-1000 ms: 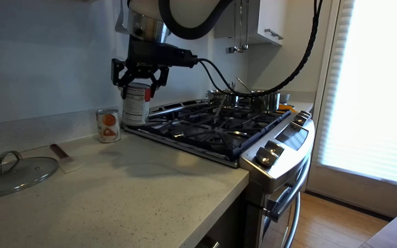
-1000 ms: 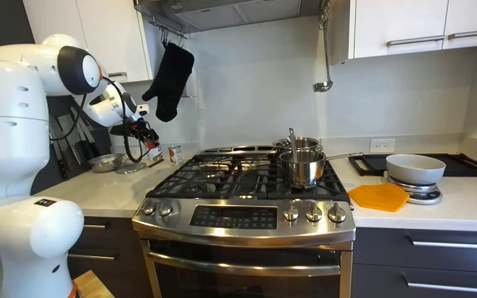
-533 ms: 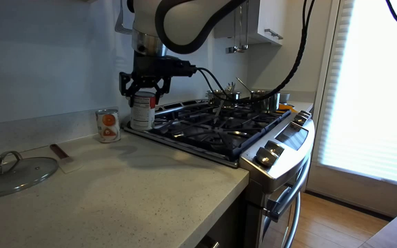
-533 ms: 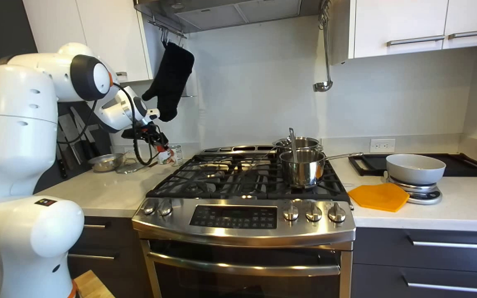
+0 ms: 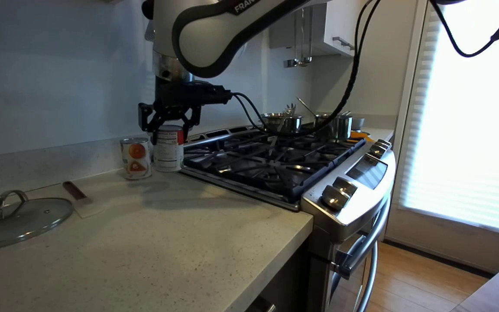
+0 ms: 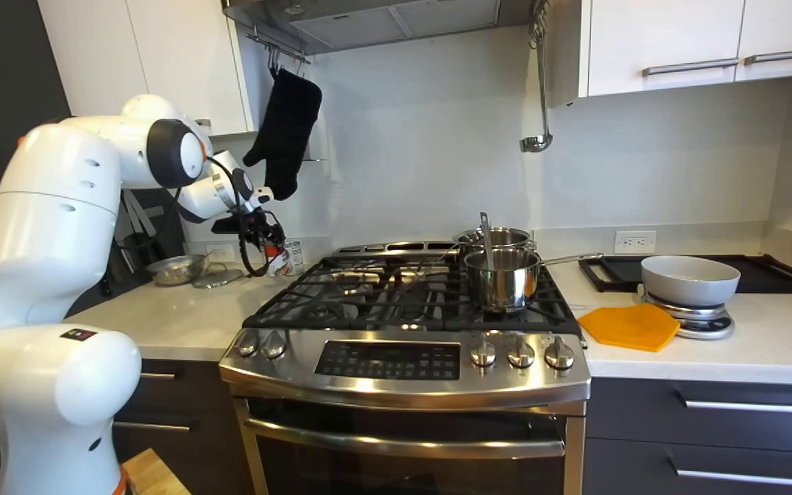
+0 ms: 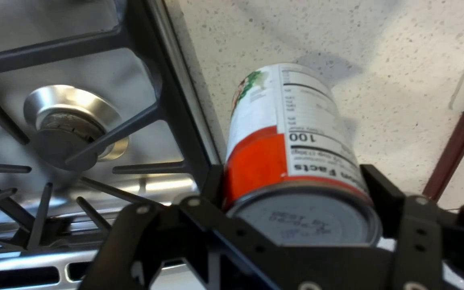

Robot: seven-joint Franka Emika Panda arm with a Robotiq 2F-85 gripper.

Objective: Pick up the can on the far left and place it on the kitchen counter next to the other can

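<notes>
A white can with a red band and a nutrition label (image 5: 168,152) is held upright in my gripper (image 5: 170,135). In the wrist view the fingers (image 7: 294,177) press on both sides of this can (image 7: 292,133) near its top rim. The other can (image 5: 136,159), white with orange-red marks, stands on the kitchen counter (image 5: 145,251) close beside the held can; it also shows in an exterior view (image 6: 295,256), partly covered. The held can is low over the counter by the stove's edge. I cannot tell whether its base touches the counter.
The gas stove (image 5: 271,162) with black grates borders the held can. A glass lid (image 5: 33,221) and a red-handled spatula (image 5: 75,191) lie on the counter. Pots (image 6: 502,283) stand on the stove. The wall is close behind the cans. A metal bowl (image 6: 176,270) stands farther off.
My gripper has lowered the held can toward the counter. It has moved away from over the stove's edge and closer to the other can, which has not moved.
</notes>
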